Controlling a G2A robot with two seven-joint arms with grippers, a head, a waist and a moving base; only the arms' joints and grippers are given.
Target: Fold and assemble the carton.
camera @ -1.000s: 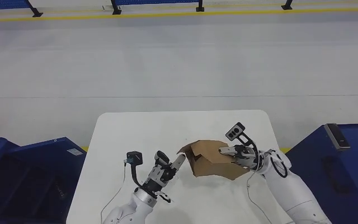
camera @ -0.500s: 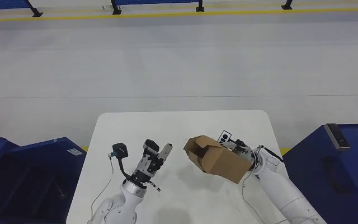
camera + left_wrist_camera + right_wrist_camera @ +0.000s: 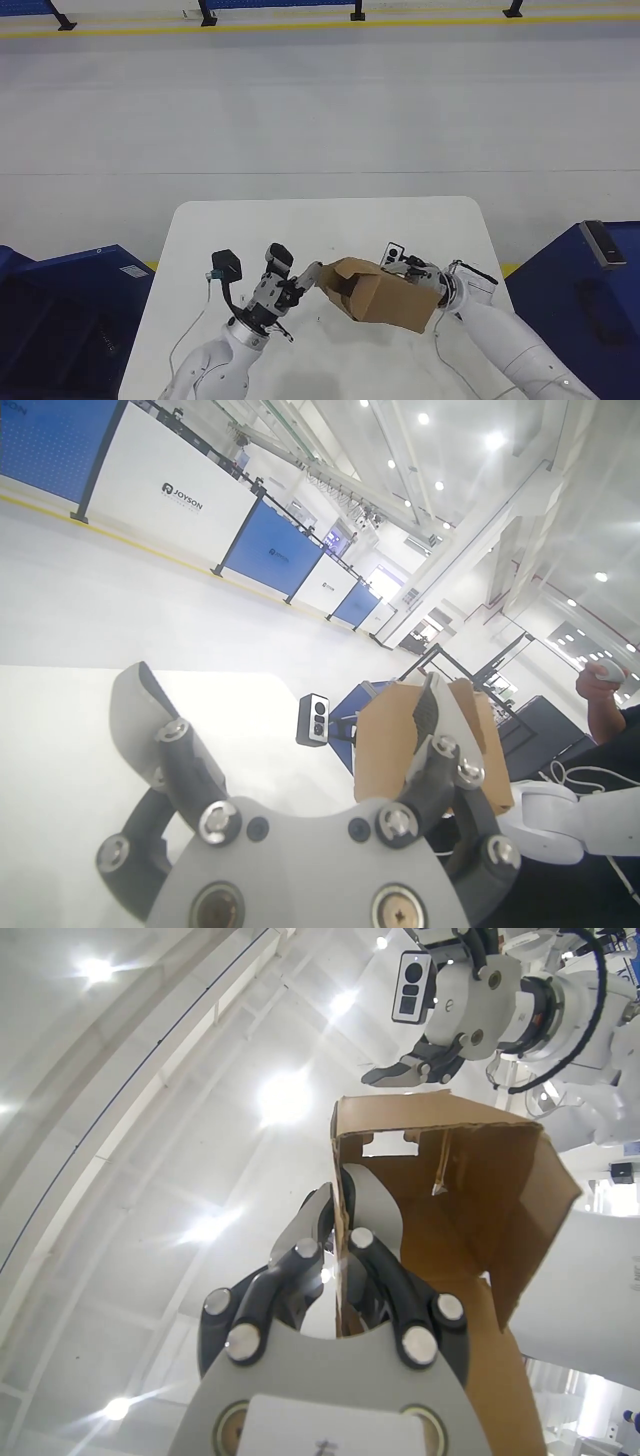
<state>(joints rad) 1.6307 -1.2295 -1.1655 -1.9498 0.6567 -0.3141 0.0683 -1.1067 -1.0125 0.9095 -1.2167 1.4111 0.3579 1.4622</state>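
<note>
As right gripper [image 3: 339, 1190] pinches carton [image 3: 475, 1208] wall, left gripper [image 3: 283, 677] gapes beside.

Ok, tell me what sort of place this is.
Probably a large factory hall: a high ceiling with rows of lamps, blue and white partition panels along a yellow floor line, and a white table on open floor.

Bright ceiling lamps [image 3: 283, 1098] flare with strong glare.
</note>
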